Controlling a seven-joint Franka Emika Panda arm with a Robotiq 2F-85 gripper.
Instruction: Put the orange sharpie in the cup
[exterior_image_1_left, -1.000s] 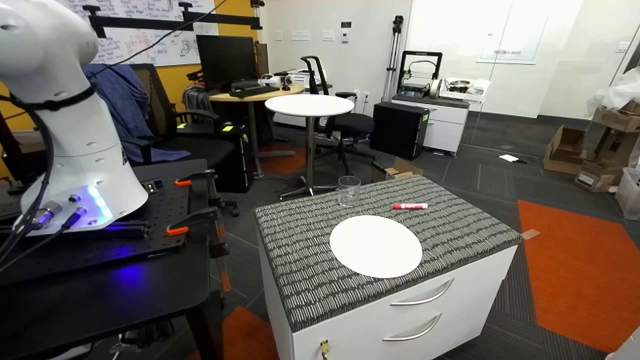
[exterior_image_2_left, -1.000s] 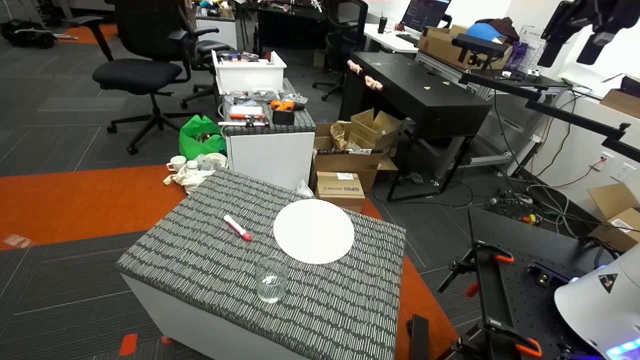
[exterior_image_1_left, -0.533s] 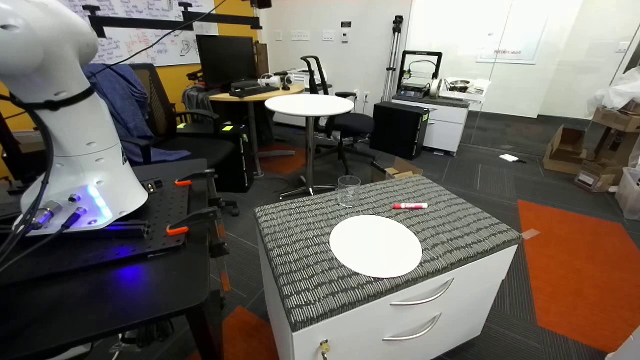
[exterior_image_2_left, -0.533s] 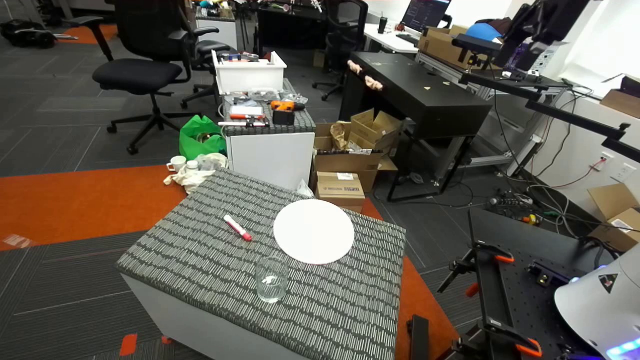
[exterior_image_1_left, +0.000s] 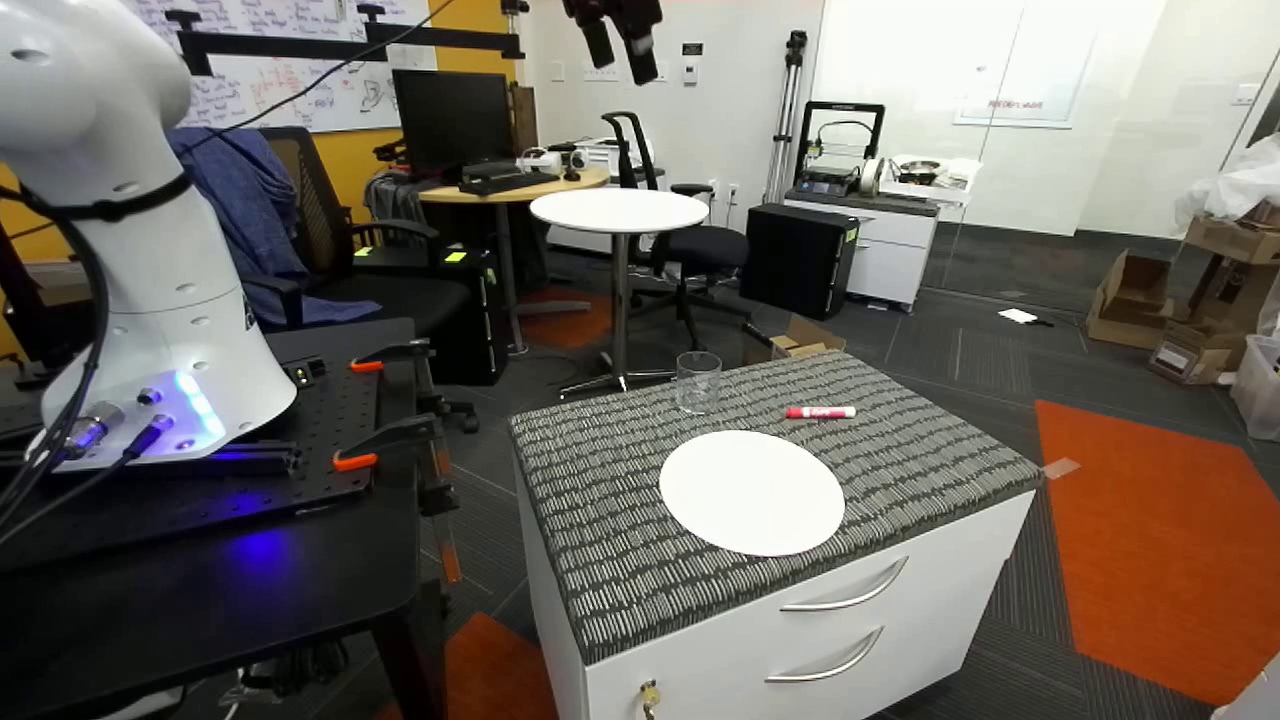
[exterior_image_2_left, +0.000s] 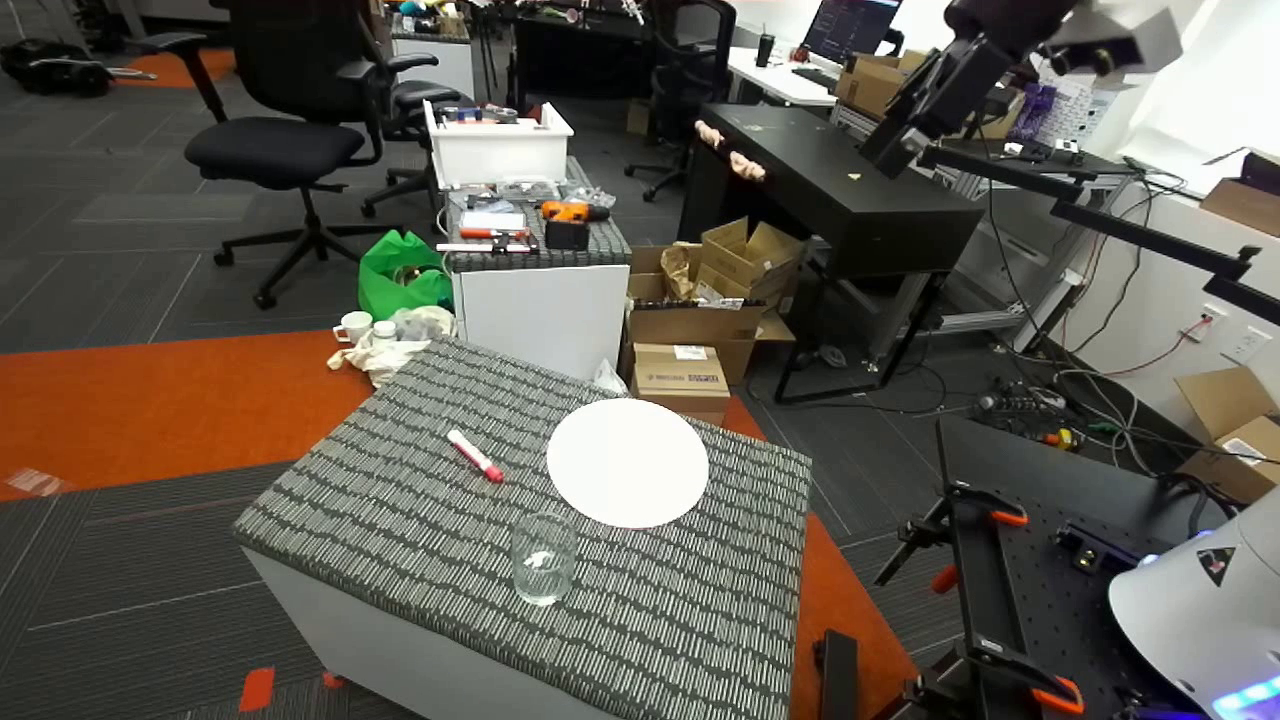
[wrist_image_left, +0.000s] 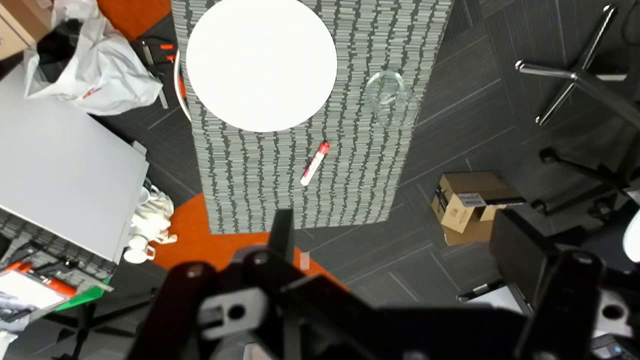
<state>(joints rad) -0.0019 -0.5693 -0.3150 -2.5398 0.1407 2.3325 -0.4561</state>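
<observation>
gripper (exterior_image_1_left: 624, 66): at the top of an exterior view, fingertips downward, well above the cabinet (exterior_image_1_left: 900, 440).
jaws: spread wide; in the wrist view the two fingers (wrist_image_left: 283, 235) stand well apart.
sharpie (wrist_image_left: 315, 163): lying flat on the cabinet, well below the jaws; in the wrist view it is ahead of their gap, nearer the finger at that picture's left.
long axis: slanted across the line joining the fingertips, closer to square with it than along it.
red end: the end farther from the jaws in the wrist view, aimed at the space between plate (wrist_image_left: 262, 65) and cup (wrist_image_left: 392, 100).
white end: the end nearer the jaws there, aimed back toward the finger at the picture's left.
cup: clear, upright on the cabinet, farther ahead of the jaws than the sharpie, facing the middle of their gap; apart from both sharpie and plate.
plate: round, white, flat on the cabinet, ahead of the finger at the wrist picture's left, beyond the sharpie and near it.
box (wrist_image_left: 467, 192): past the cabinet's edge, just ahead of the finger at the wrist picture's right.
</observation>
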